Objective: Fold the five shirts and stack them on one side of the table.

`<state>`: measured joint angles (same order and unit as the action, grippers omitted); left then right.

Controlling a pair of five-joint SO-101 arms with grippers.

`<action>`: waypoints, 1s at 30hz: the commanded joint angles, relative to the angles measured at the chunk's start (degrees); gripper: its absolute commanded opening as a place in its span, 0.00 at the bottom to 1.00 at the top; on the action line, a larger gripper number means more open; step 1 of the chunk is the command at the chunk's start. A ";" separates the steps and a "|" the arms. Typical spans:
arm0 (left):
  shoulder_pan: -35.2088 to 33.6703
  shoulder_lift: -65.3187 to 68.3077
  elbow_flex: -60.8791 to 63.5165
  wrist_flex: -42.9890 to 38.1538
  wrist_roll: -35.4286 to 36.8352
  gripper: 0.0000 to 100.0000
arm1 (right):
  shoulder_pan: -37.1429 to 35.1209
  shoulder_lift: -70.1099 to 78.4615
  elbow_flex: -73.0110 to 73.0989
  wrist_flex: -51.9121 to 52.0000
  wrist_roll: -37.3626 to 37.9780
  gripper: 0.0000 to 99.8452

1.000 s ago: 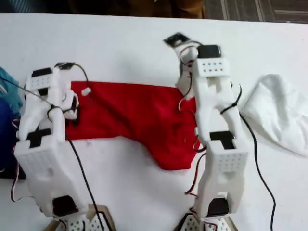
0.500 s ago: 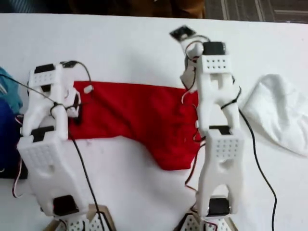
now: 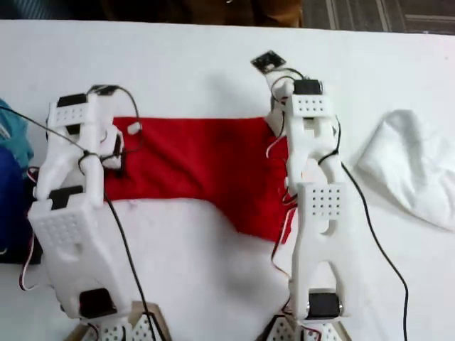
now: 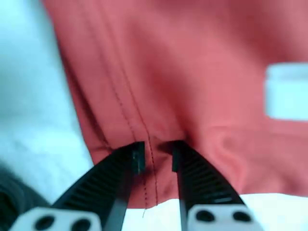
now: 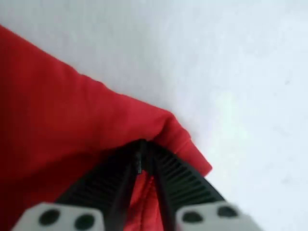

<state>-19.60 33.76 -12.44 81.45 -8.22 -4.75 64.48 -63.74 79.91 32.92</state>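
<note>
Surface: white matte table top (image 3: 178, 64), with dark flooring along the upper edge of the high view.

Item 1: red shirt of soft woven cloth (image 3: 199, 163). It lies flat in a wide band across the centre of the frame between the 2 arms, with 1 lobe drooping toward lower centre. The hem shows a double row of stitching. Judged light, limp and not slippery, so it will likely sag and crease when lifted. It is best taken at the hems and corners, where the doubled cloth gives purchase.

Item 2: left gripper (image 4: 155, 156), with black ribbed jaws pinching a raised ridge of the red shirt at its stitched seam, near the shirt's left end.

Item 3: right gripper (image 5: 144, 159), with jaws nearly together, clamping the shirt's folded corner at its upper right end.

Item 4: white crumpled shirt (image 3: 412, 167), at the right of the frame, apart from the red one.

Item 5: blue and teal cloth (image 3: 11, 185), at the left edge.
</note>
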 commanded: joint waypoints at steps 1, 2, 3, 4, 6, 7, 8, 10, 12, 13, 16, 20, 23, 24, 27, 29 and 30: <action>-1.05 -0.26 -2.15 -1.76 1.76 0.12 | 0.13 2.95 -7.56 -3.12 0.70 0.02; -1.05 -0.26 -2.15 -2.02 1.67 0.12 | 0.13 4.35 -9.32 -3.91 1.23 0.02; -1.23 -0.26 -2.15 -2.02 1.76 0.12 | 0.13 5.58 -10.81 -4.79 1.32 0.02; -1.23 -0.26 -2.15 -2.02 1.85 0.12 | 0.04 6.64 -12.22 -5.58 1.32 0.02; -1.23 -0.26 -2.15 -2.02 1.93 0.12 | -0.04 8.13 -14.33 -6.99 1.41 0.02; -1.23 -0.26 -2.15 -2.02 1.93 0.12 | -0.04 8.66 -15.30 -7.34 1.41 0.02; -1.14 -0.26 -2.15 -2.02 1.93 0.12 | -0.04 8.75 -16.44 -7.34 1.41 0.02; -1.05 -0.35 -2.15 -1.76 1.93 0.12 | 0.04 8.75 -19.43 -7.16 1.49 0.02; -1.05 -0.35 -2.15 -1.85 1.93 0.12 | 0.48 8.75 -23.56 -6.99 1.49 0.02; -0.97 -0.35 -2.15 -1.93 1.93 0.12 | 0.84 8.75 -25.14 -6.99 1.67 0.02; -0.70 -0.35 -2.33 -1.93 1.93 0.12 | 1.45 8.92 -27.96 -7.25 4.22 0.02; -0.88 -0.53 -3.21 -0.70 1.76 0.12 | 1.19 6.99 -32.00 0.22 4.75 0.02; -0.88 -0.44 -3.30 0.35 1.67 0.12 | -0.31 1.27 -31.91 12.35 6.24 0.02; -0.88 -0.44 -3.21 0.62 1.67 0.12 | -0.84 -0.66 -31.74 16.66 7.30 0.02; -0.70 -0.44 -2.95 1.05 1.76 0.12 | -1.63 -6.20 -29.10 21.85 8.35 0.02; -0.70 -0.35 -2.86 1.05 1.85 0.12 | -0.92 -10.77 -25.32 21.85 8.88 0.02; -0.70 -0.35 -2.86 1.05 1.85 0.12 | -1.01 -13.41 -21.71 21.85 9.14 0.02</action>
<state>-19.60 33.76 -13.41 82.24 -6.64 -5.80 60.79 -90.11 100.04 41.01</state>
